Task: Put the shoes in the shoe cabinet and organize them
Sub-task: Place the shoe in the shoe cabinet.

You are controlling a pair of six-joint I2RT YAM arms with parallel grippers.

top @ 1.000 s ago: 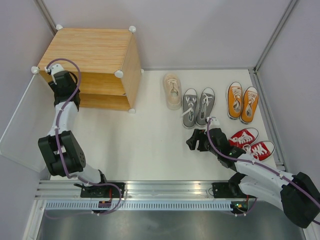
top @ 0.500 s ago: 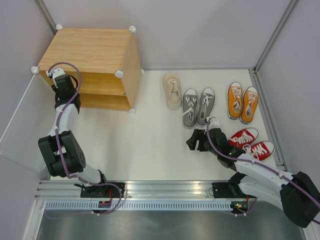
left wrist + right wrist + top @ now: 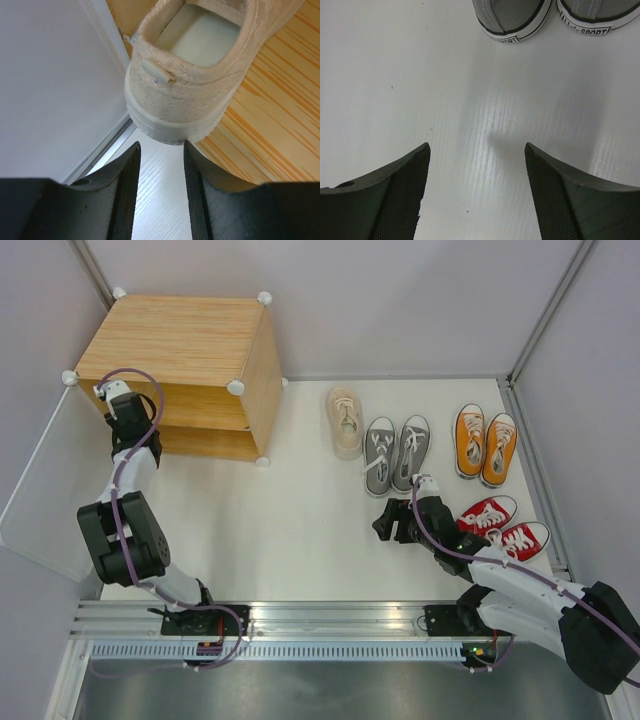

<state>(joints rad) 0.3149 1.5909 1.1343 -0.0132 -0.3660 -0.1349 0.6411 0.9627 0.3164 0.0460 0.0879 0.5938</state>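
The light-wood shoe cabinet [image 3: 180, 340] stands at the back left. My left gripper [image 3: 116, 400] is at its open left front. In the left wrist view it [image 3: 161, 147] is open and empty, just behind the heel of a cream shoe [image 3: 195, 75]. That shoe lies on a wooden shelf [image 3: 280, 115], its heel over the edge. The other cream shoe [image 3: 346, 422], the grey pair [image 3: 395, 453], the orange pair [image 3: 484, 444] and the red pair [image 3: 505, 525] stand on the table. My right gripper [image 3: 386, 525] is open and empty, low over the table, near the grey heels.
The cabinet's white door panel [image 3: 40, 490] lies swung open at the far left, beside my left arm. Grey walls close in the back and both sides. A metal rail [image 3: 320, 625] runs along the near edge.
My left gripper has moved down a little. The right arm and the shoes on the table have not moved.
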